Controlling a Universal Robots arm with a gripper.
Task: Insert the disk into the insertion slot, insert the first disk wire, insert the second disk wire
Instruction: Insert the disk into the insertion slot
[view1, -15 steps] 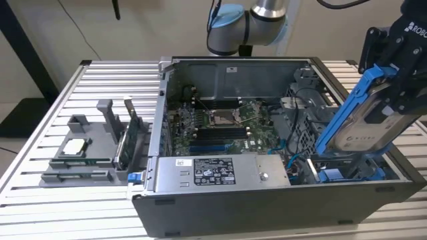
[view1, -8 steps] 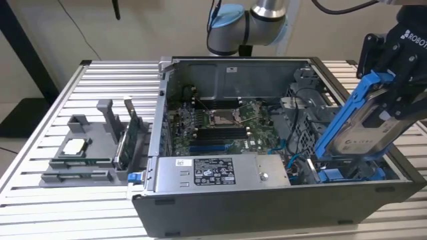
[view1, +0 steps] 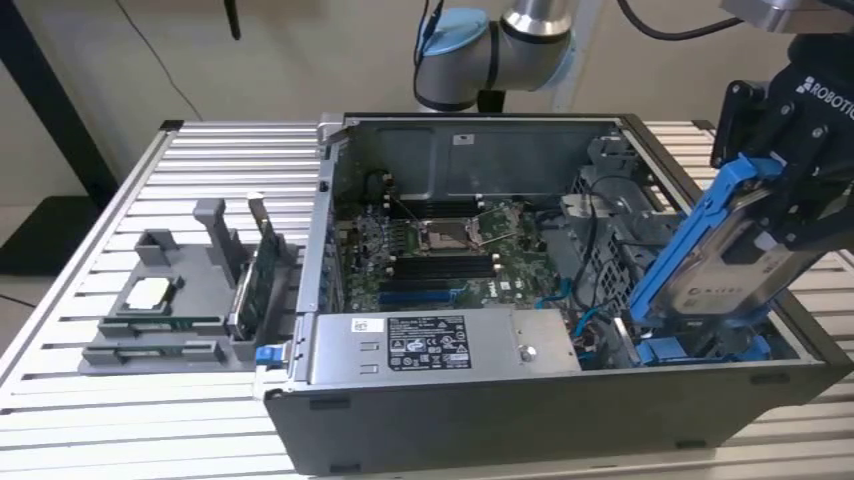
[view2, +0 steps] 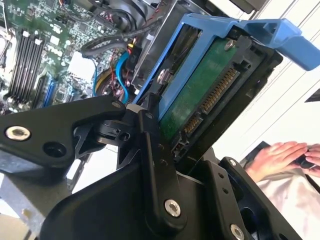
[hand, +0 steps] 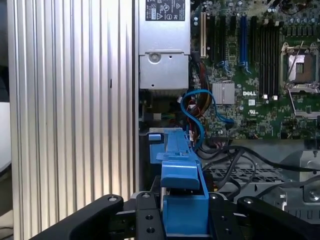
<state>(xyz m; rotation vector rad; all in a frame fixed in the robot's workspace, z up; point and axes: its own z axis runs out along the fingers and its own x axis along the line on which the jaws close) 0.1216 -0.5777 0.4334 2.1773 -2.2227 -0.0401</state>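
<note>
Disk (view1: 727, 265), tilted in its blue carrier and clamped by the tool (view1: 781, 195), hangs over the open computer case (view1: 534, 420) with its lower end at the insertion slot (view1: 667, 338); insertion seems to be the step in hand, calling for squaring the carrier with that bay.

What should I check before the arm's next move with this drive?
1. Grip: ok, gripper shut on the disk by its blue carrier.
2. Disk seated in insertion slot: not ok, it stands tilted, upper end above the case.
3. Slot path free of blue cables: cannot tell.
4. Disk connector bare: ok, no wire plugged in.
5. Person's hand apart from the disk: ok.
</note>
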